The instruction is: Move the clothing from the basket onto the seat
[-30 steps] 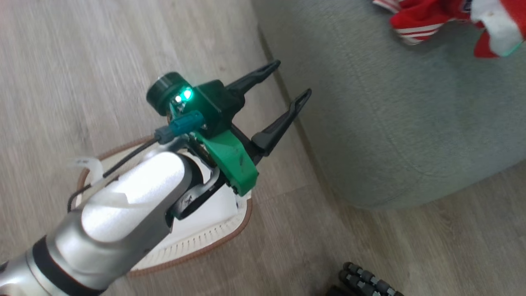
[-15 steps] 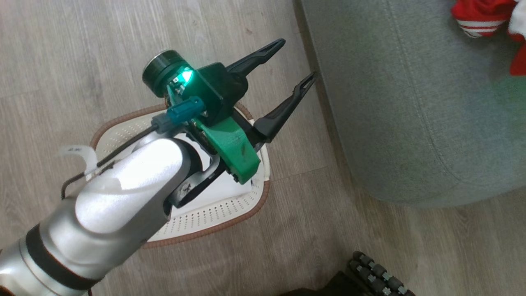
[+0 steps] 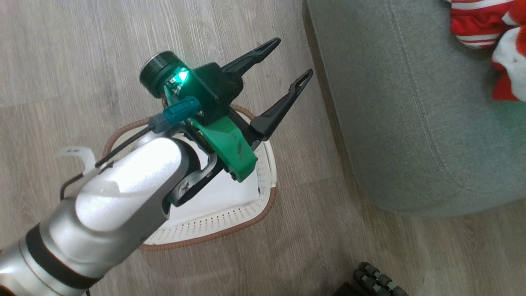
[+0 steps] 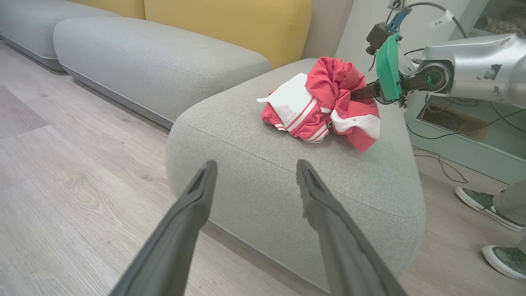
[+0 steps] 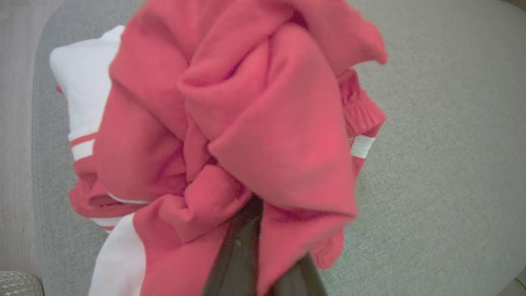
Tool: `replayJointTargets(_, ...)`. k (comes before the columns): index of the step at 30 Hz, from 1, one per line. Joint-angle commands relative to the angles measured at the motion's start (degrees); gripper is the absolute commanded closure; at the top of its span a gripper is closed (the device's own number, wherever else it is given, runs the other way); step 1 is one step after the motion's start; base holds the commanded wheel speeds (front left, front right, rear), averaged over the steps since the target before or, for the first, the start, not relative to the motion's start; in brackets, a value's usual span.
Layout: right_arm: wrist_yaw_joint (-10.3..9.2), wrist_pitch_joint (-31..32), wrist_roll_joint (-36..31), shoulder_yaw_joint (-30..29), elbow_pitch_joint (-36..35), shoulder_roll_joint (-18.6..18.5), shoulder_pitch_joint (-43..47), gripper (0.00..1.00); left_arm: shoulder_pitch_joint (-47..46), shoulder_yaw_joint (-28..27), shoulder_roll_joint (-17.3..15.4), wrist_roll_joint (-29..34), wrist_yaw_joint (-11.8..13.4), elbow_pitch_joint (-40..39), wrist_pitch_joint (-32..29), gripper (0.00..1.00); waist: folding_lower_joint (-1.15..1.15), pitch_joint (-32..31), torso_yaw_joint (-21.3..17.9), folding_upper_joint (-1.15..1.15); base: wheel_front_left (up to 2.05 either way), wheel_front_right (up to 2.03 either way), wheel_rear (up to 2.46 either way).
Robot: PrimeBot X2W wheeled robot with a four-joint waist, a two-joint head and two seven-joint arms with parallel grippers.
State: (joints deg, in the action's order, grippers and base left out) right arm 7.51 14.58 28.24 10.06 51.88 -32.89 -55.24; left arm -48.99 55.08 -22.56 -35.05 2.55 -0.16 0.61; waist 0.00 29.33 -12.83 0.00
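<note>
The clothing point(image 4: 324, 107), a bunched red pile with white panels and stripes, lies on top of the grey-green seat point(image 4: 263, 156). My right gripper point(image 4: 358, 93) reaches in from the right and is shut on the clothing, with red cloth point(image 5: 254, 123) draped over its dark fingers point(image 5: 240, 250). My left gripper point(image 3: 287, 61) hangs open and holds nothing, above the cream basket point(image 3: 230, 230) on the floor, left of the seat point(image 3: 411, 123). A flat white sheet point(image 3: 222, 197) lies inside the basket. The clothing point(image 3: 481, 20) shows at the head view's top right.
Wood floor point(image 3: 82, 49) surrounds the basket. More grey sofa cushions point(image 4: 156, 61) and a yellow back cushion point(image 4: 230, 24) stand behind the seat. A person's shoes point(image 4: 487, 207) are on the floor at the right. A teal cabinet point(image 4: 464, 144) with cables stands behind my right arm.
The head view has shifted, so the seat and basket sit differently in the picture. My left gripper stays open above the basket. Nothing was taken hold of or let go.
</note>
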Motion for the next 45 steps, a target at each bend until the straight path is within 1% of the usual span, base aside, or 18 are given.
replayJointTargets(1, -0.02, -0.6, 0.3, 0.5, -1.4, -2.3, -0.8, 0.9, -0.9, -2.1, -0.7, -0.5, 0.2, -1.7, 0.4, 0.0, 0.0, -0.6, -0.1, 0.0, 0.0, 0.0, 0.0)
replayJointTargets(2, -0.02, -0.9, 0.2, 0.6, -1.4, -2.4, -0.8, 0.53, -0.8, -2.1, -0.7, -0.6, 0.3, -1.6, 0.5, 0.0, 0.0, -0.9, -0.1, 0.0, 0.0, 0.0, 0.0)
replayJointTargets(3, -0.02, -1.1, 0.2, 1.0, -1.5, -2.3, -0.8, 0.02, -0.6, -2.0, -0.6, -0.6, 0.3, -1.4, 0.7, 0.0, 0.0, -1.5, -0.2, 0.0, 0.0, 0.0, 0.0)
replayJointTargets(4, -0.02, -1.3, 0.2, 1.3, -1.6, -2.4, -0.7, 0.0, -0.4, -2.0, -0.6, -0.8, 0.4, -1.2, 0.9, 0.0, 0.0, -1.9, -0.3, 0.0, 0.0, 0.0, 0.0)
replayJointTargets(10, -0.02, -0.8, 0.8, 3.4, -2.1, -2.6, 0.2, 0.0, 1.1, -2.0, -0.3, -1.6, 0.7, -0.1, 2.2, 0.0, 0.0, -5.8, -1.0, 0.0, 0.0, 0.0, 0.0)
replayJointTargets(15, -0.02, -1.2, 2.3, 6.4, -5.4, -3.3, 1.3, 0.0, 2.8, -2.4, -0.2, -2.5, 1.2, 1.0, 3.7, 0.0, 0.0, -9.8, -1.4, 0.0, 0.0, 0.0, 0.0)
replayJointTargets(16, -0.02, -1.2, 2.3, 6.4, -5.4, -3.3, 1.3, 0.0, 2.8, -2.4, -0.2, -2.5, 1.2, 1.0, 3.7, 0.0, 0.0, -9.8, -1.4, 0.0, 0.0, 0.0, 0.0)
replayJointTargets(19, -0.02, -1.5, 3.3, 8.5, -7.7, -4.4, 2.2, 0.0, 4.3, -2.9, -0.2, -3.3, 1.9, 1.6, 4.8, 0.0, 0.0, -12.3, -1.4, 0.0, 0.0, 0.0, 0.0)
replayJointTargets(23, -0.02, -3.0, 4.3, 11.1, -11.0, -5.9, 3.6, 0.0, 6.3, -3.9, -0.4, -4.4, 2.9, 2.6, 6.4, 0.0, 0.0, -16.0, -0.7, 0.0, 0.0, 0.0, 0.0)
replayJointTargets(29, -0.02, -7.1, 5.4, 11.6, -15.2, -7.8, 6.7, 0.0, 9.4, -5.8, -0.8, -6.2, 4.7, 3.5, 8.9, 0.0, 0.0, -20.8, 1.7, 0.0, 0.0, 0.0, 0.0)
replayJointTargets(31, -0.02, -8.7, 5.2, 10.5, -16.9, -8.5, 8.2, 0.0, 10.6, -6.2, -1.1, -6.7, 5.3, 3.7, 9.5, 0.0, 0.0, -22.2, 2.9, 0.0, 0.0, 0.0, 0.0)
replayJointTargets(32, -0.02, -10.3, 5.1, 8.5, -18.5, -8.8, 10.0, 0.0, 11.7, -6.7, -1.4, -7.2, 5.9, 3.8, 10.0, 0.0, 0.0, -23.4, 4.2, 0.0, 0.0, 0.0, 0.0)
replayJointTargets(35, -0.02, -12.2, 3.6, 5.2, -21.2, -9.0, 13.8, 0.0, 13.4, -7.6, -1.9, -7.9, 6.8, 3.7, 10.7, 0.0, 0.0, -24.9, 6.2, 0.0, 0.0, 0.0, 0.0)
replayJointTargets(40, -0.02, -13.9, 1.6, -1.9, -29.0, -6.2, 21.9, 0.0, 16.3, -9.3, -3.4, -9.0, 8.5, 3.3, 11.7, 0.0, 0.0, -26.7, 9.1, 0.0, 0.0, 0.0, 0.0)
replayJointTargets(45, -0.02, -13.1, -1.8, -9.9, -38.4, -1.2, 31.7, 0.0, 19.2, -11.2, -4.9, -9.9, 10.4, 2.3, 12.6, 0.0, 0.0, -27.8, 11.8, 0.0, 0.0, 0.0, 0.0)
